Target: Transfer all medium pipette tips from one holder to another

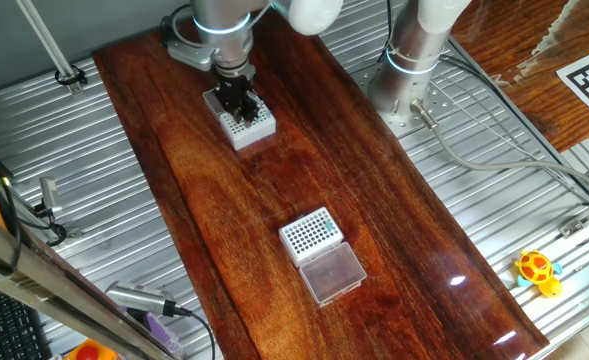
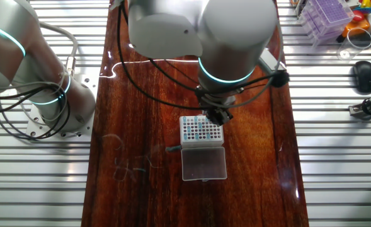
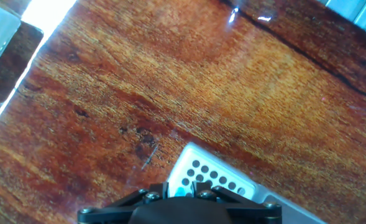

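Upper centre of one fixed view: the gripper point(image 1: 240, 100) sits low over a white rack point(image 1: 246, 124) with bold dark holes, fingers pointing straight down onto its top. We read this as the receiving rack, and the vertical approach suits work in a hole from above, whether seating or pulling a tip. We cannot tell how far the jaws are apart, nor whether a tip is pinched between them; the fingers are dark, bunched and too small to read. The hand view does not help: the gripper body fills the bottom edge and only a corner of the rack point(image 3: 210, 177) shows beneath it, with dark open holes. Lower centre of that fixed view, well apart from the arm, stands the second rack point(image 1: 310, 232), finer-gridded, its clear lid point(image 1: 332, 272) lying flat and touching its near side, presumably laid there to leave the top open. In the other fixed view this rack point(image 2: 201, 130) shows at frame centre with teal tips point(image 2: 201, 128) dotted across part of its grid, so we judge that tips remain to be moved. There the arm hides the far rack entirely. Both racks stand along the length of the wooden board point(image 1: 394, 220), which gives the arm a straight run between them. Risk as we see it: a slender tip held off-axis may miss its hole.
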`<state>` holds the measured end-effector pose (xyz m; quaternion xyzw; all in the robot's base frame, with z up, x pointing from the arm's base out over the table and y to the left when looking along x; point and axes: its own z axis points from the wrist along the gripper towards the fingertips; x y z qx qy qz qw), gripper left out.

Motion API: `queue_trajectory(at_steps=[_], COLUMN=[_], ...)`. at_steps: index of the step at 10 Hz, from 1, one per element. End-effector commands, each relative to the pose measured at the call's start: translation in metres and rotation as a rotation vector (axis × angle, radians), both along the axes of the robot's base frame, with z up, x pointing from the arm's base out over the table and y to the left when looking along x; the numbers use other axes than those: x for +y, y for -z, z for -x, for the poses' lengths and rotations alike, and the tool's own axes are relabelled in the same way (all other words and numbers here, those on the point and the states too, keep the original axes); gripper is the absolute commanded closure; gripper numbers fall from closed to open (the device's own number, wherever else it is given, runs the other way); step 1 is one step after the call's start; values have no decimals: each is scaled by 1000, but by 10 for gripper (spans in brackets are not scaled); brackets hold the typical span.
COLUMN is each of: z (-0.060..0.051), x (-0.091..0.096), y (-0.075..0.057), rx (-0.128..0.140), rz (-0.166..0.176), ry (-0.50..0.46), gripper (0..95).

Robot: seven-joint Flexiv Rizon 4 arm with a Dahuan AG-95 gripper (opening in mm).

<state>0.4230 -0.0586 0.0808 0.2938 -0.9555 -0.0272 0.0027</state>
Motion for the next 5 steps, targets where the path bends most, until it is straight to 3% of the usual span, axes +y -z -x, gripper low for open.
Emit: queue_trajectory(at_steps=[1,2,5], z=[2,3,3], x=[0,0,0], y=[2,3,5], rx=[-5,-7,-16], rz=[3,5,8], ry=[1,2,-8], gripper=[760,950,950])
